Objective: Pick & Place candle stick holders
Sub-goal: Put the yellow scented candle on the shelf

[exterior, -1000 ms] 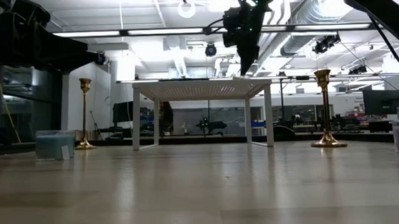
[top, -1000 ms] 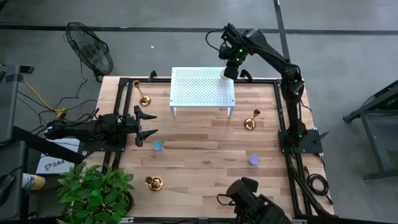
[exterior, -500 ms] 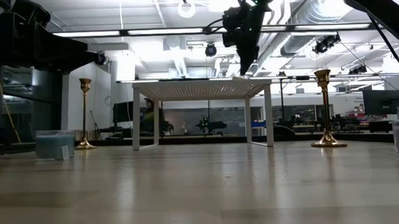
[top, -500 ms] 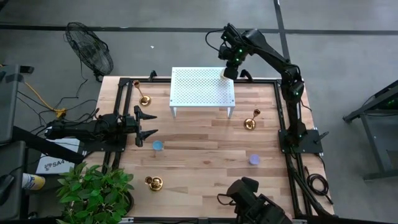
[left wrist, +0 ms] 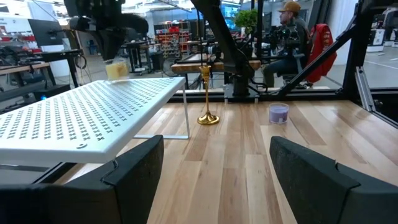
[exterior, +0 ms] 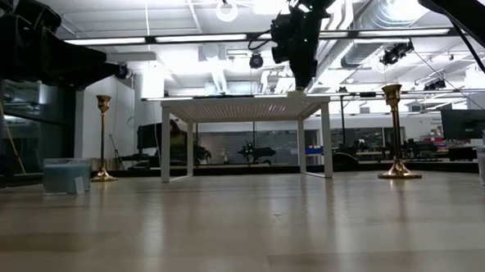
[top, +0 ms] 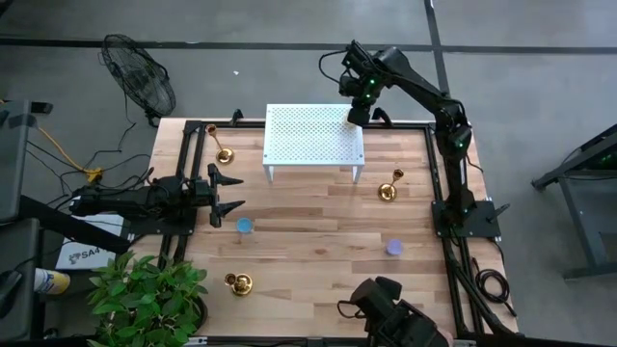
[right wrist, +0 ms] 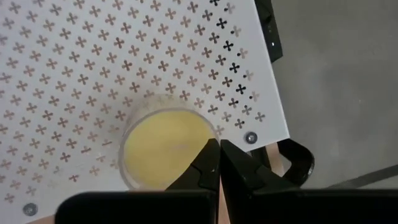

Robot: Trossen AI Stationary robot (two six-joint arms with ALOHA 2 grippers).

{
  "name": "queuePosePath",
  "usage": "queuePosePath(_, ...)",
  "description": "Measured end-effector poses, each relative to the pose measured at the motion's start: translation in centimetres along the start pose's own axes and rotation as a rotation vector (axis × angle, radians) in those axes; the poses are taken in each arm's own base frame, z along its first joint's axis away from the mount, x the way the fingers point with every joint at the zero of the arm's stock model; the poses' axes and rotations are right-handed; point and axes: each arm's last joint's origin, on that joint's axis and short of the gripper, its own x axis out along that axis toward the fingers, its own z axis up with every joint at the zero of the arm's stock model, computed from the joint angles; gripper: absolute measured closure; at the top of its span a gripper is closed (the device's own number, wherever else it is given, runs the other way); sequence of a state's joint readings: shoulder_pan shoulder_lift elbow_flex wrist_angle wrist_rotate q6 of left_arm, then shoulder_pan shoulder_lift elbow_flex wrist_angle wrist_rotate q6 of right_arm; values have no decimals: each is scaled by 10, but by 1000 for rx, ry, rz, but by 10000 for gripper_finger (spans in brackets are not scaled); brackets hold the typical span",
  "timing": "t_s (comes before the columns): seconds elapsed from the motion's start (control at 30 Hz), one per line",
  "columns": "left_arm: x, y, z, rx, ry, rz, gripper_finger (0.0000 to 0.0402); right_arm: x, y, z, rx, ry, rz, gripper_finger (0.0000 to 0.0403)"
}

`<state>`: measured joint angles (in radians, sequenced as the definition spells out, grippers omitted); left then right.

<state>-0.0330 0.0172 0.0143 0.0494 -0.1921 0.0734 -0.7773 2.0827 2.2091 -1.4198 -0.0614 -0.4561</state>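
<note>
While hovering just above the white perforated metal rack [top: 315,134], right gripper [top: 358,115] lowered slightly toward the round yellow candle [right wrist: 165,147], fingers clenched empty. Left gripper [top: 228,196] waiting, fingers released. Three shiny brass candle stick holders [top: 388,186] untouched on the wooden surface [top: 318,241].

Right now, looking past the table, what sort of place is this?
Probably a robotics lab or workshop in an industrial space: exposed ceiling ducts run overhead, a wooden work table carries two robot arms, and a seated person works among other benches behind it.

Yellow candle [right wrist: 166,147] on white perforated shelf [top: 310,135]
</note>
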Motion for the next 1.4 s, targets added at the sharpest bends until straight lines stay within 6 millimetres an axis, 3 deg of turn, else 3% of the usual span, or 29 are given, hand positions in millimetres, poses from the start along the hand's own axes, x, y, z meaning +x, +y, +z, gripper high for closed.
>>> queuePosePath(1.4, 0, 0, 0, 0, 0, 0, 112, 4, 8, 9, -74, -9, -78, 403)
